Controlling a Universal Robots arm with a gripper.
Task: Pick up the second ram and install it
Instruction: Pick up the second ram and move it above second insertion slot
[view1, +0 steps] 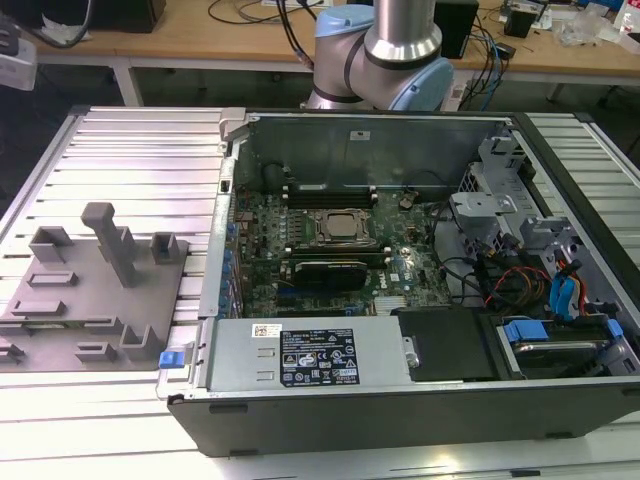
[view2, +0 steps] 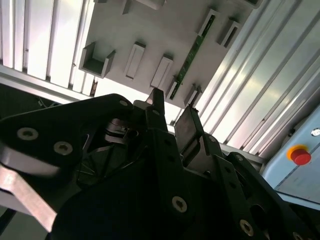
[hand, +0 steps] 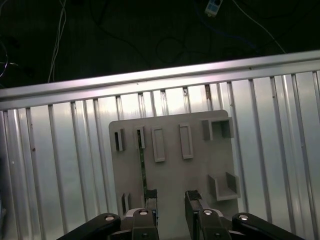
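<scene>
The second ram (hand: 142, 165) is a thin green stick standing on edge in the slots of the grey holder tray (hand: 195, 175). In the second wrist view the second ram (view2: 192, 56) runs along the tray (view2: 150, 30) between two pairs of slot posts. My gripper (hand: 171, 200) hangs well above the tray, open, with nothing between its black fingers (hand: 151, 199). In the first wrist view the stick lines up just beside one finger rather than in the gap. My gripper (view2: 170, 112) also stands open in the second wrist view.
The holder tray (view1: 100, 290) lies on the ribbed metal table at the exterior view's left. The open computer case (view1: 400, 260) sits beside it, with the CPU socket (view1: 340, 228) and black memory slots (view1: 330, 190) on its motherboard. A red button (view2: 300, 155) sits off the table.
</scene>
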